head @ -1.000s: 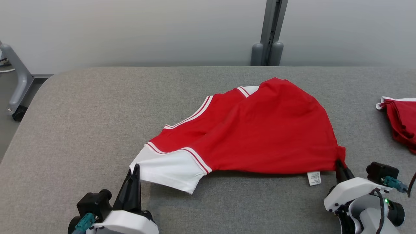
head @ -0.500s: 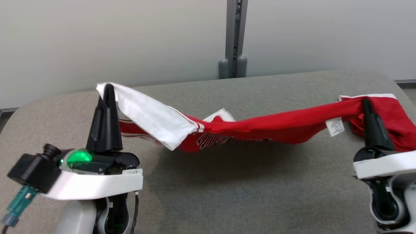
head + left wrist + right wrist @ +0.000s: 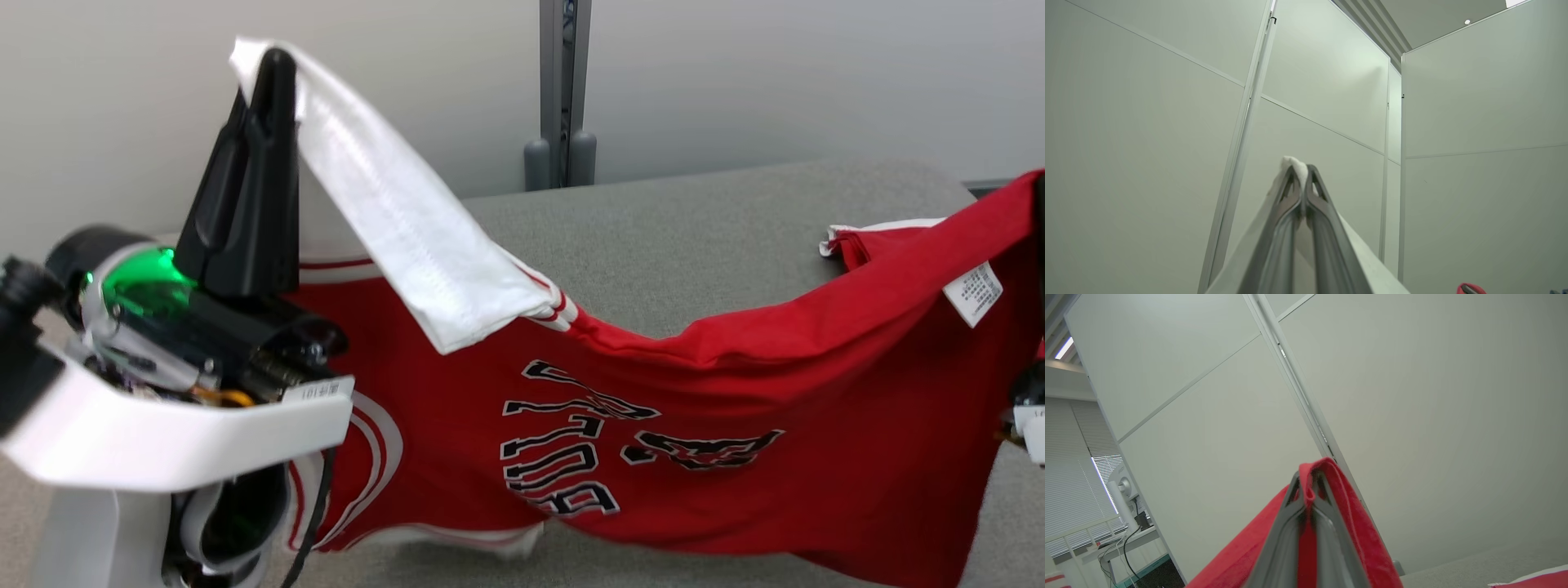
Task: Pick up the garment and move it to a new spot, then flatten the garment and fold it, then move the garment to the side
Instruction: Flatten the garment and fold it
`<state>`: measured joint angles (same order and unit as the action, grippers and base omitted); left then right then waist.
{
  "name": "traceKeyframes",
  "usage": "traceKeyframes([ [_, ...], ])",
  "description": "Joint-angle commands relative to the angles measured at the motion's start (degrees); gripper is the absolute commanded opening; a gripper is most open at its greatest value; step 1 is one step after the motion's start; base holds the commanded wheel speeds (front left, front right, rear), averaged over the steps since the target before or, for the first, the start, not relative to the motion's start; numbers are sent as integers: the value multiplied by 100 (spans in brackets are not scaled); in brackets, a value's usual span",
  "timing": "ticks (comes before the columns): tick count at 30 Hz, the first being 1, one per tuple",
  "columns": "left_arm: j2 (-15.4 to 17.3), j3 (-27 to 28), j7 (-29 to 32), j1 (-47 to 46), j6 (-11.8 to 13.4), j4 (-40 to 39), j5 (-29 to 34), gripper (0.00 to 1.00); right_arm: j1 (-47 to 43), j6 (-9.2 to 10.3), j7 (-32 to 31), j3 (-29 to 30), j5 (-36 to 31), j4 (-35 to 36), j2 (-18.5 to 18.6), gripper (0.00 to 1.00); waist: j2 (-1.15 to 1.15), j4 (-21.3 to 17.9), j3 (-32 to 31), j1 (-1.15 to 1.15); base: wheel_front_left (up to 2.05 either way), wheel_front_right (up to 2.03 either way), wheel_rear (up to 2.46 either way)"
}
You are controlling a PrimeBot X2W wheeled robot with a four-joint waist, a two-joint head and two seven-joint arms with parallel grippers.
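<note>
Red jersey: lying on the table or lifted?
Lifted. The red-and-white jersey hangs stretched between the left claw, pinching its white sleeve, and the right claw, pinching a red edge.

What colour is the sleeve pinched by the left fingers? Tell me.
White, with red stripes at its seam; the sleeve shows best in the head view.

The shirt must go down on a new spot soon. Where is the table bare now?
Bare: the back of the table, between the grey post and the other red garment. Crowded: the front, where the shirt hangs between the left gripper and right gripper, and the right side by that garment.
</note>
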<state>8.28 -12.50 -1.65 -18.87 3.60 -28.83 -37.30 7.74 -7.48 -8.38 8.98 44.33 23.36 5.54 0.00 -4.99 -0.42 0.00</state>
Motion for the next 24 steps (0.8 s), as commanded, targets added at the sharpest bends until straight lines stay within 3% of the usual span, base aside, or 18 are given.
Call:
traceKeyframes([
  [1, 77, -20, 129, -271, 7, 7, 55, 0, 138, -3, -146, 45, -98, 48, 20, 0, 0, -4, 170, 0, 0, 0, 0],
  [7, 189, -128, 758, -1539, -107, 634, -35, 0, 1166, -3, -634, -97, -258, -364, 2, 0, 0, 29, 1027, 0, 0, 0, 0],
  [10, 320, -36, 1007, -2600, -169, 1423, 95, 0, 2186, -3, -704, -205, -738, -960, 230, 0, 0, 42, 1556, 0, 0, 0, 0],
  [14, 572, 107, 1060, -4360, -195, 2714, 543, 0, 3997, -3, -610, -376, -1093, -2103, 152, 0, 0, -38, 2224, 0, 0, 0, 0],
  [20, 686, -67, 440, -6849, -431, 4619, 1282, 0, 6546, -3, 215, -623, -1789, -4088, 73, 0, 0, -135, 2867, 0, 0, 0, 0],
  [24, 335, -110, -400, -7929, -543, 5894, 1387, 0, 7738, -3, 912, -466, -2163, -5617, -2, 0, 0, 60, 3186, 0, 0, 0, 0],
])
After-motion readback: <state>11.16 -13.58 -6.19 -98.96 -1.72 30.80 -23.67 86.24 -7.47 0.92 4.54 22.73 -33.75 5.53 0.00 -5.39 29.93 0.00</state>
